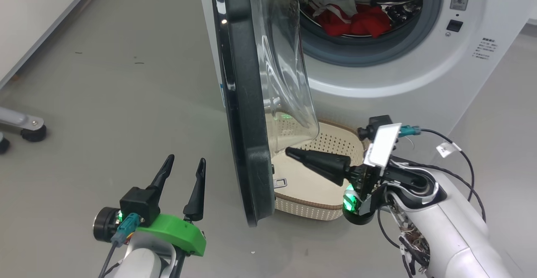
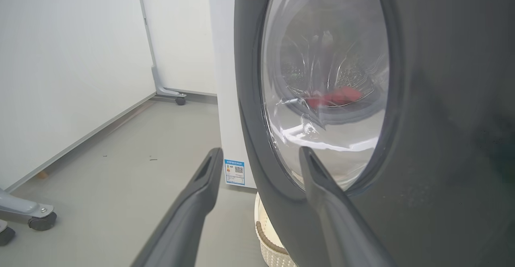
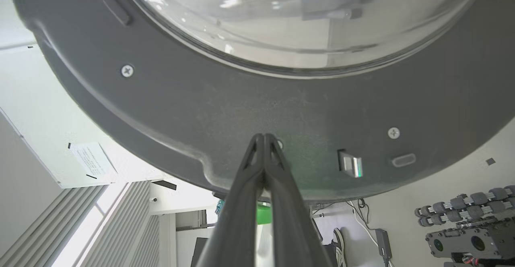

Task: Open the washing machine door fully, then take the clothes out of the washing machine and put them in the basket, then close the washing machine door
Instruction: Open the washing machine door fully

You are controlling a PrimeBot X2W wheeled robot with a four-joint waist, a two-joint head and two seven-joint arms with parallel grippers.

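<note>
Opening the washing machine door (image 1: pixel 241 102), your first step.
Your right gripper (image 1: pixel 293 152), closed empty, meets its rim; left gripper (image 1: pixel 184 164) gapes empty; clothes (image 1: pixel 356 20) lie inside.

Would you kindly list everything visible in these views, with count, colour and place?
washing machine door: one, black rim and clear glass bowl, partly open, centre.
washing machine: one, white, upper right.
clothes: red with white trim, count unclear, inside the drum.
basket: one, cream with a brown rim, on the floor below the door.
wheeled stand leg: one, grey with black castors, far left.
floor: grey.
left tool: one, dark fingers, open and empty, left of the door.
right tool: one, dark fingers, shut, tip by the door's inner face, above the basket.
</note>
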